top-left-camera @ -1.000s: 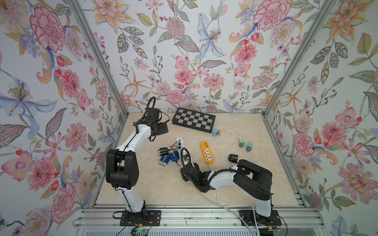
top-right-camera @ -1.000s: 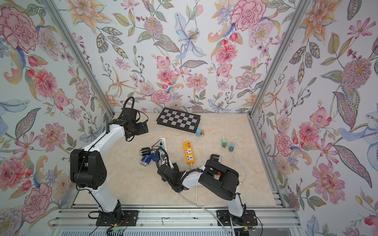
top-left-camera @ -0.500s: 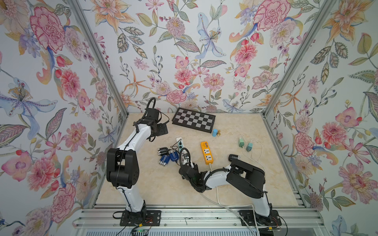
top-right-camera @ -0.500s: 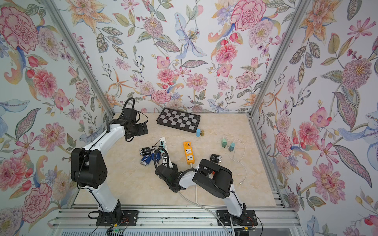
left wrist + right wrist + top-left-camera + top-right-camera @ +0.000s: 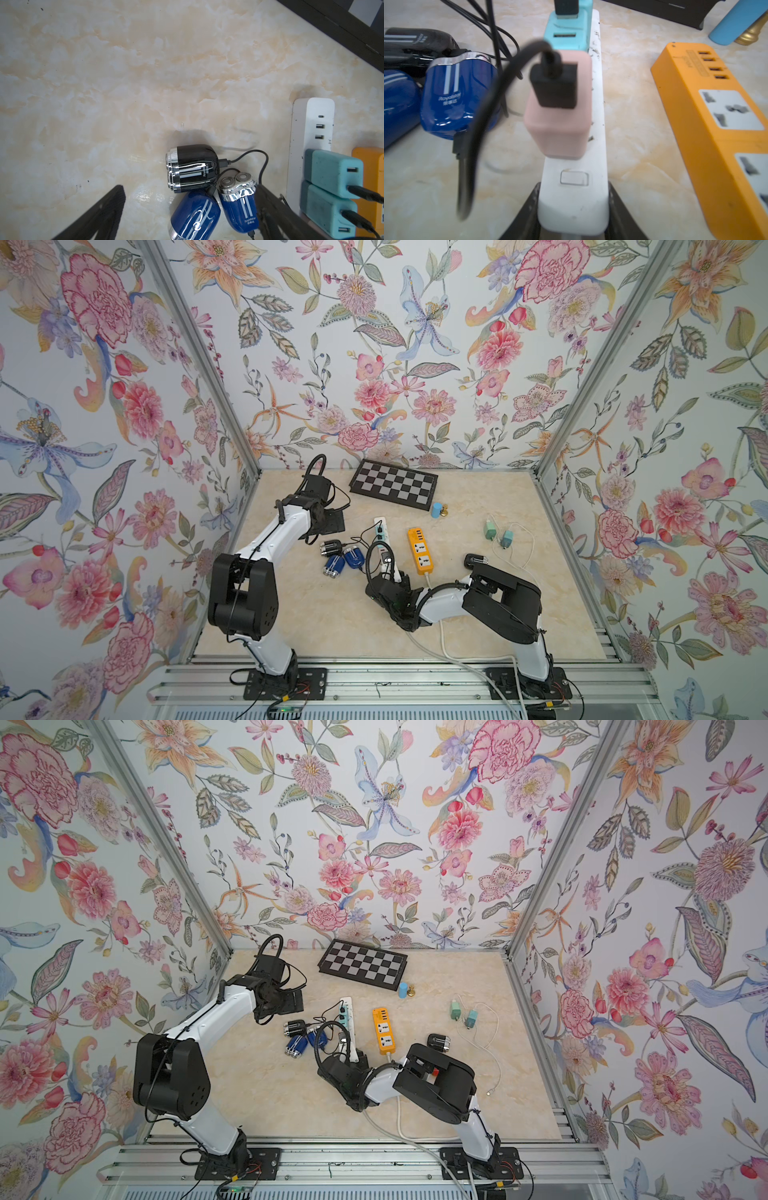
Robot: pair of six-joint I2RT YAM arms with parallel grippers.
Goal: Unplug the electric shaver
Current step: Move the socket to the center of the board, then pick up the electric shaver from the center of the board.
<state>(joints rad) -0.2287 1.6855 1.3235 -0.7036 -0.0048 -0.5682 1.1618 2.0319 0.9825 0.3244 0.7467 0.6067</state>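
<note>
Presently, the right gripper [image 5: 574,209] is clenched on the switch end of the white plastic power strip [image 5: 574,187], with one finger against each long side. A pink square charger block [image 5: 558,133] stands plugged into the strip just beyond the switch. A black USB plug [image 5: 554,87] is seated in the block's top. Two teal charger blocks [image 5: 334,174] occupy sockets further along.

The plug's cable loops toward three shavers lying in a touching cluster near the middle of the beige marble-patterned desk [image 5: 324,614]. The cluster is just beside the strip, on its left-edge side. It comprises:
- a black glossy electric shaver [image 5: 193,168]
- a blue glossy electric shaver [image 5: 239,199] with its foil heads showing
- a second blue shaver [image 5: 195,216]

The left gripper [image 5: 190,186] hangs just beside the cluster toward the far edge, released, grasping nothing. An orange plastic power strip [image 5: 716,128] lies near the white strip's other side, apart from it.
</note>
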